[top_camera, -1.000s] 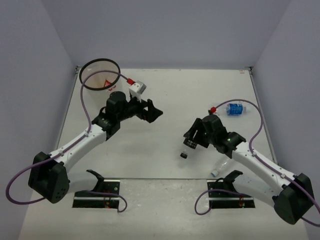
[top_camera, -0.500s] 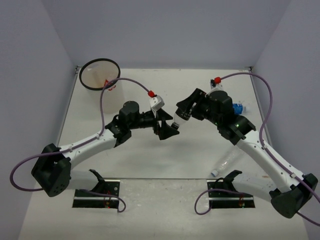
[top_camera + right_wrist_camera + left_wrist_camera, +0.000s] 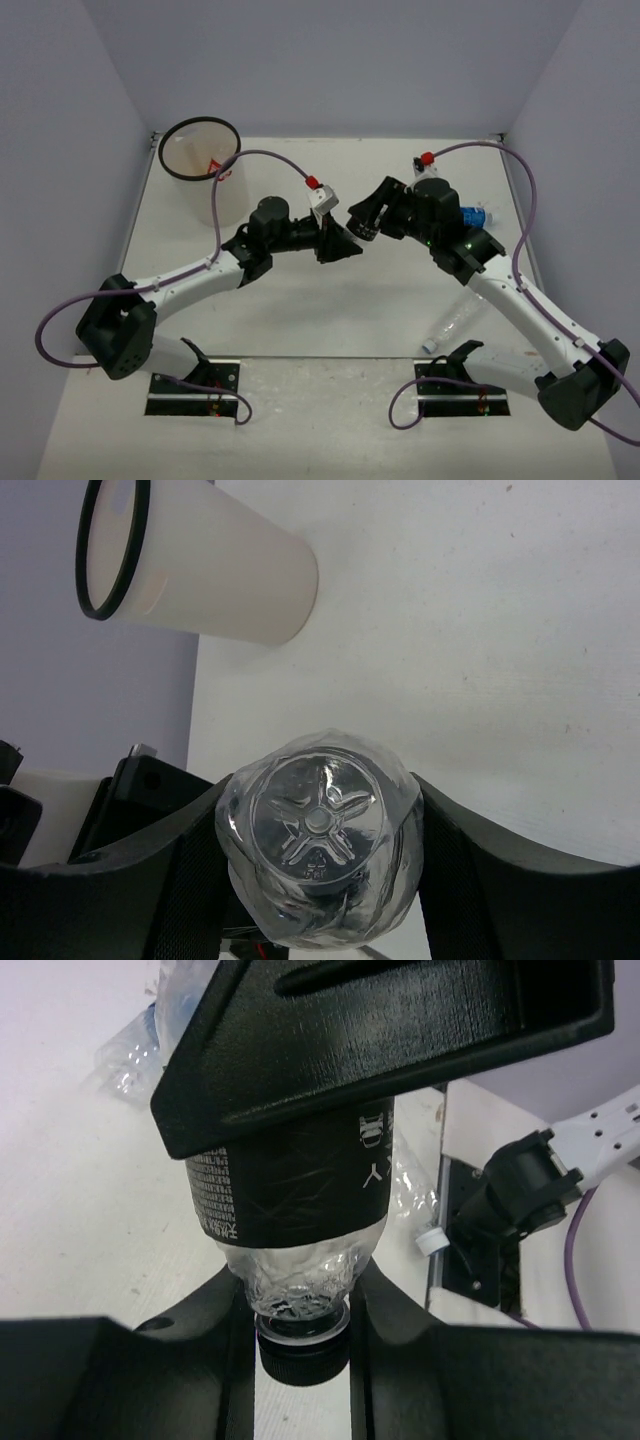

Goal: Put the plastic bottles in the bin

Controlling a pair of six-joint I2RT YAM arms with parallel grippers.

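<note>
A clear bottle with a black label (image 3: 290,1190) and black cap (image 3: 300,1348) hangs in the air over the middle of the table, held from both ends. My left gripper (image 3: 300,1332) (image 3: 345,246) is shut on its neck, one finger on each side just above the cap. My right gripper (image 3: 318,865) (image 3: 366,222) is shut on its body, and the star-shaped base (image 3: 318,825) faces that wrist camera. The bin (image 3: 200,150) (image 3: 215,570), translucent white with a black rim, stands at the far left corner. Something red and white (image 3: 218,166) shows inside it.
A blue-labelled bottle (image 3: 473,215) lies behind the right arm at the far right. A plain clear bottle (image 3: 452,326) with a white cap (image 3: 432,1242) lies near the right arm's base. Purple cables arch over both arms.
My right arm lifted the black-labelled bottle, already in its grip, higher above the table. My left arm swung right from the bin, and its jaws went from open to shut on the neck.
</note>
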